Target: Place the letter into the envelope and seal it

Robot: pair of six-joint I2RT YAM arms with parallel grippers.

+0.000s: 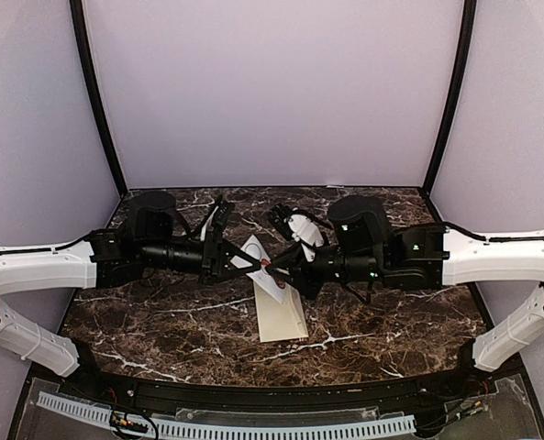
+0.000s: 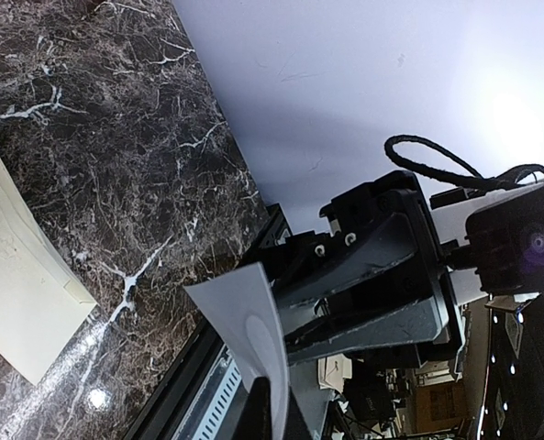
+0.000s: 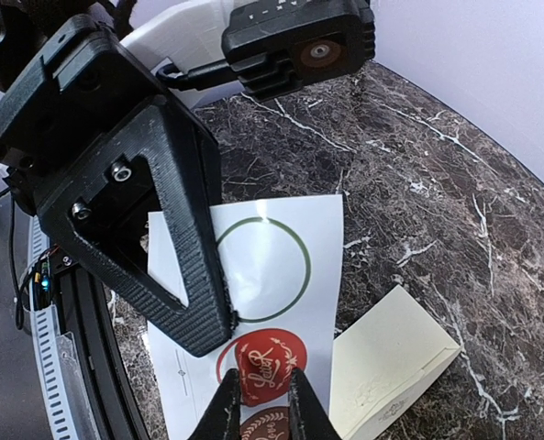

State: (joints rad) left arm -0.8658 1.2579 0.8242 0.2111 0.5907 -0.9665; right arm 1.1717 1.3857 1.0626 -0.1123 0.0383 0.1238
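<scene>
Looking for the letter, I'm finding no tan sheet in any view, so I'm judging it is lying inside the envelope, which is resting flat on the table with nothing poking out. That is putting us in the sealing step. Hanging above the envelope, at its 11 o'clock in the top view, is the sticker sheet. The left gripper is clamping it from 9 o'clock. From 3 o'clock the right gripper is working with its fingers nearly together, straddling the red sticker. Whether they are actually gripping it, I cannot tell. The next move is calling for peeling that sticker off cleanly, then pressing it down over the flap.
</scene>
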